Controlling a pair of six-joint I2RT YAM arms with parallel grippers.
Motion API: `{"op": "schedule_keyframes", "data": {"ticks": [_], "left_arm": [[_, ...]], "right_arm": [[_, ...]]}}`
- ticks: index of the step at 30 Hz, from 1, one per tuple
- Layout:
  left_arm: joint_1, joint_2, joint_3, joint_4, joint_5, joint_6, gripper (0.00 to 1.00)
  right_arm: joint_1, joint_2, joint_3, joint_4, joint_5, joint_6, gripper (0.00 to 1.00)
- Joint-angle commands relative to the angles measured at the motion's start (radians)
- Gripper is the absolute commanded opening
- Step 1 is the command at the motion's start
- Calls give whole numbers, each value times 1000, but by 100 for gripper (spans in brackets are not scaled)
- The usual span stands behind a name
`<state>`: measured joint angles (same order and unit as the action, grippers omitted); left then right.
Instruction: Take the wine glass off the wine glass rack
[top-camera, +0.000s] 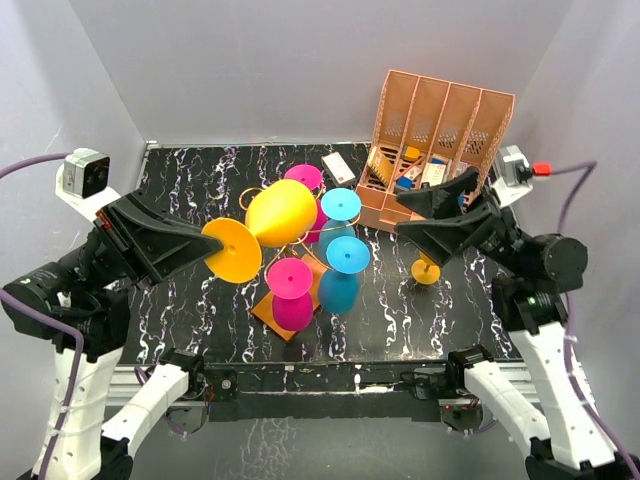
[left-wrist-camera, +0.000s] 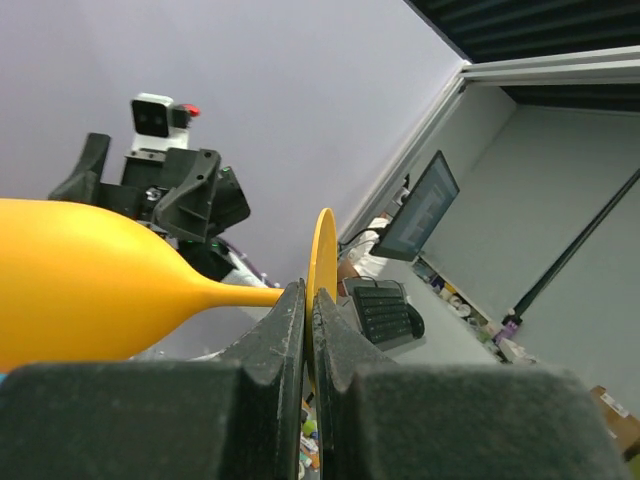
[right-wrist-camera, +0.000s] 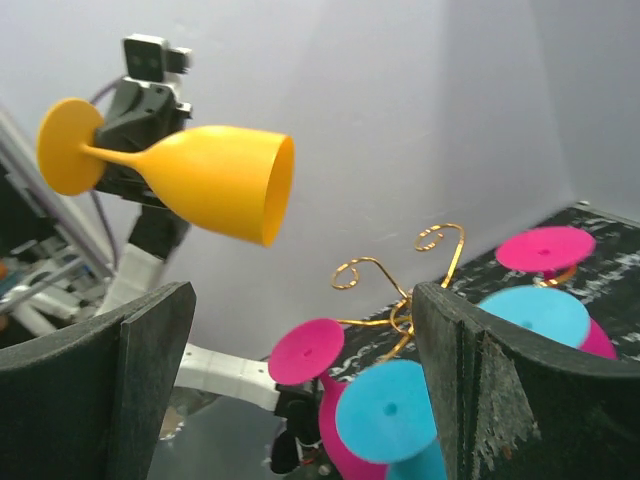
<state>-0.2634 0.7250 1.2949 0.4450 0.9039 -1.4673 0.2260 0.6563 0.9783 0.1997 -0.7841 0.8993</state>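
The yellow wine glass lies on its side in the air above the wine glass rack, clear of its gold arms, with the bowl pointing right. The left end effector reaches in level from the left and is clamped tight on the glass's foot. The right end effector hovers to the right of the rack, jaws wide and holding nothing.

The wine glass is yellow-orange plastic and lies horizontal in the air, raised clear of the scroll arms, bowl mouth toward the right side. Its round foot is pinched at the rim between the closed fingers of the left gripper. The wine glass rack has gold wire scroll arms on a central post (two scrolls show bare in the right wrist view) and a flat orange base upright on the desk near its middle, with pink glasses and blue glasses hanging foot-up around it.
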Motion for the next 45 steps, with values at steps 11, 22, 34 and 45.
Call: {"op": "schedule_keyframes", "data": {"ticks": [11,22,34,45], "left_arm": [[4,-9,-181,516,-46,-327,0],[3,-10,-229,538,-72,-351,0],[3,-4,-266,584,-102,-378,0],[3,0,-306,601,-122,-394,0]], "right_arm": [[190,269,-14,648,19,369,97],[555,449,35,804,107,313,91],[670,542,32,1139,152,389,51],[671,536,0,1268,150,407,25]]}}
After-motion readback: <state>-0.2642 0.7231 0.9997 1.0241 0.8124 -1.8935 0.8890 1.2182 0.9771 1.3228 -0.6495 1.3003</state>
